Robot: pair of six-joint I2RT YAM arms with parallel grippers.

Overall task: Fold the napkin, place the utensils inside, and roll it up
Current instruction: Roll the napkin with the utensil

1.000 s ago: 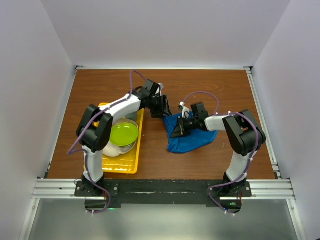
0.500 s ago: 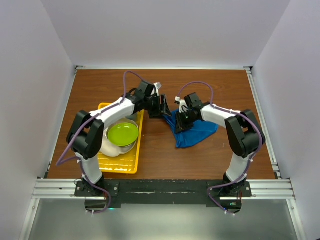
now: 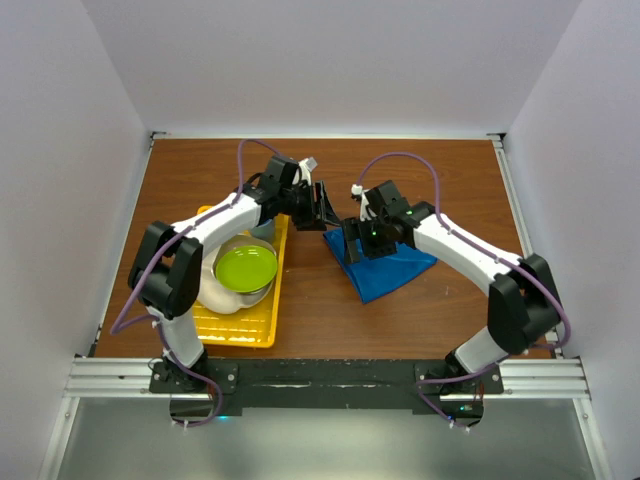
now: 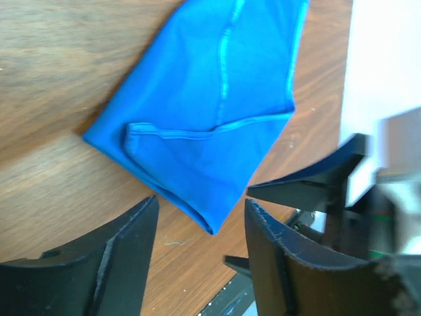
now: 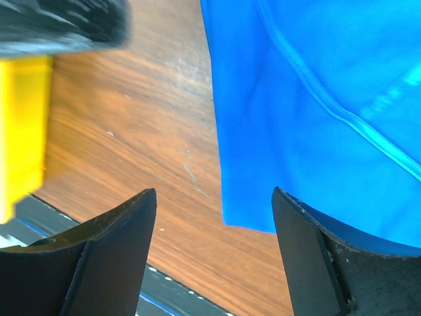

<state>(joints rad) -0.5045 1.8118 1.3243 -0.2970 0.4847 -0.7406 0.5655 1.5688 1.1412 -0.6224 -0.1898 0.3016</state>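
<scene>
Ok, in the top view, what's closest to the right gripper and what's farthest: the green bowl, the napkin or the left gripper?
1. The napkin: directly under the right gripper, by the cloth's left edge.
2. The left gripper: just to the left, slightly farther back.
3. The green bowl: farthest, in the tray on the left.

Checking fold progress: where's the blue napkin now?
In the top view, the bright blue cloth napkin lies right of the yellow plastic tray, under the right gripper.

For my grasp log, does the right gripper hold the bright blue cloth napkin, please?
No, the right gripper stands open above the bright blue cloth napkin, gripping nothing.
</scene>
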